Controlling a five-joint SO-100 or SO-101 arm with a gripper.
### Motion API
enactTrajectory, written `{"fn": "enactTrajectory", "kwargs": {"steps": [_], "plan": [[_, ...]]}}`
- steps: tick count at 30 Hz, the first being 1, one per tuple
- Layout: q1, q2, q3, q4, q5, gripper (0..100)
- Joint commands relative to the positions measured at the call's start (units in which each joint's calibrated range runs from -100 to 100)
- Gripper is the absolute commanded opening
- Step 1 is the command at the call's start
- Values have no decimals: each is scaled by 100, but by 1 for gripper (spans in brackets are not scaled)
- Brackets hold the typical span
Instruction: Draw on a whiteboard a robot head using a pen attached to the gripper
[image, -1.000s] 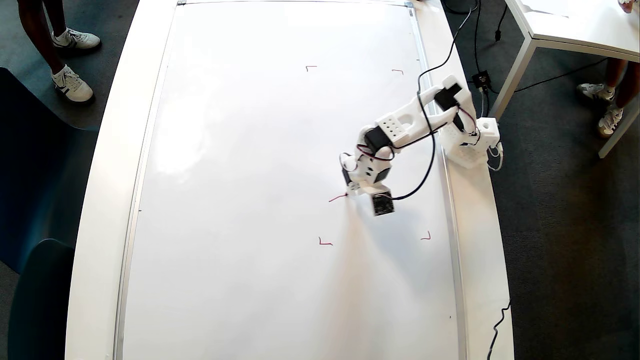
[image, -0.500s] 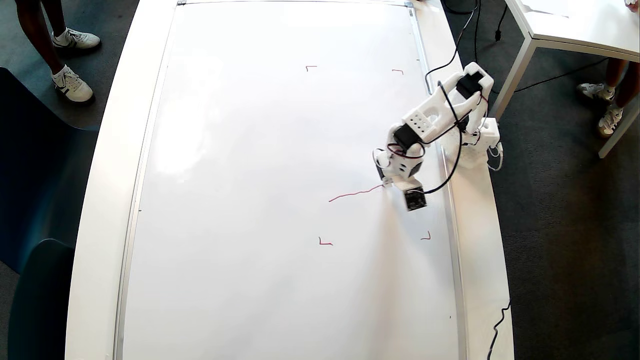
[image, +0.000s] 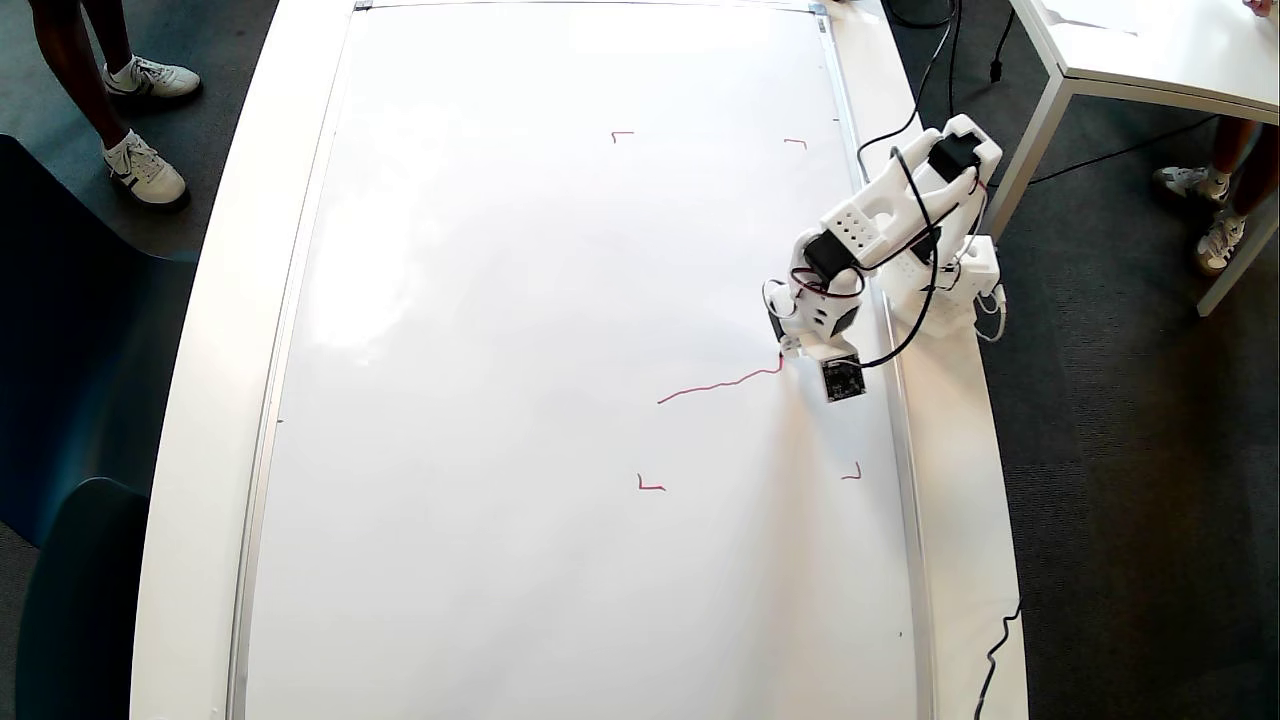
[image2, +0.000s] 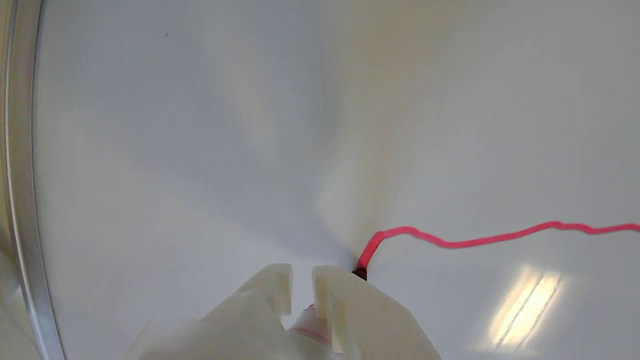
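The pen (image2: 358, 273) has its dark tip down on the whiteboard (image: 500, 300), right at the end of a wobbly red line (image: 715, 384) near the board's right side in the overhead view. The tool (image2: 302, 272) is clamped around the pen, with a small gap between its two white fingers (image2: 272, 285). Four little red corner marks (image: 650, 485) sit around it, and the board lies on a white counter (image: 960, 480).

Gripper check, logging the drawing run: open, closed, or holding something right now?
Gripper: fingers nearly closed around the pen, whose tip touches the whiteboard.
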Motion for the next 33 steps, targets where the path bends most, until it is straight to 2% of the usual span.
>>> {"fn": "enactTrajectory", "kwargs": {"steps": [1, 8, 22, 33], "plan": [[341, -273, 479, -10, 155, 1], [1121, -709, 924, -10, 606, 1], [3162, -693, 1214, -19, 1850, 1], [4900, -676, 1123, -19, 3040, 1]]}}
